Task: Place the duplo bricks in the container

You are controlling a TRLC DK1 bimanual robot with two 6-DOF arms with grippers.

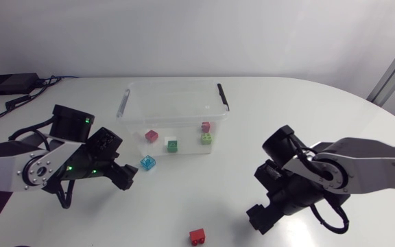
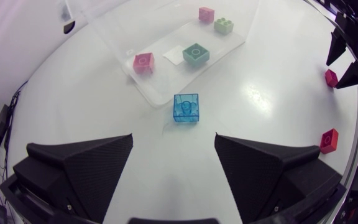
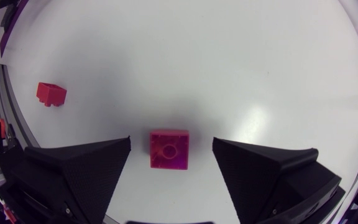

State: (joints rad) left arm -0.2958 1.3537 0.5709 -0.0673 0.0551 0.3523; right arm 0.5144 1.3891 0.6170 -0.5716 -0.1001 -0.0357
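A clear plastic container stands at the table's middle back, holding a pink brick, a green one, a light green one and a magenta one. A translucent blue brick lies just outside its front wall. My left gripper is open, with the blue brick a little ahead of its fingers. My right gripper is open, low over the table, with a magenta brick lying between its fingers, untouched. A red brick sits near the front edge.
In the left wrist view the container's near wall is right behind the blue brick, and my right gripper shows far off beside a magenta brick. The red brick lies off to the side of my right gripper.
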